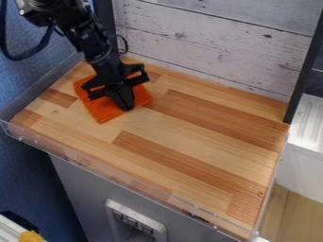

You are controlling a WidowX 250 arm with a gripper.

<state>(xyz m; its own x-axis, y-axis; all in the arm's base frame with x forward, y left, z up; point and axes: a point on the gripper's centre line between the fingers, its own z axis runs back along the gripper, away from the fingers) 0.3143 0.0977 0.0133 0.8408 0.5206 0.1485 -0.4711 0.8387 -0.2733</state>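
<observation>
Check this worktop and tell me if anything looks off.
No spill stands out. The orange cloth lies askew to the edges of the wooden worktop, under the black gripper. A small dark spot marks the clear front rim, too small to identify.

Black arm [95,43] slanted from upper left, tool [128,108] angled down

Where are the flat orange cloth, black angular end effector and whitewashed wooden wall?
Flat orange cloth [101,109]: camera view, uncovered lower-left part.
Black angular end effector [128,107]: camera view, lower tip.
Whitewashed wooden wall [217,47]: camera view, middle.
</observation>
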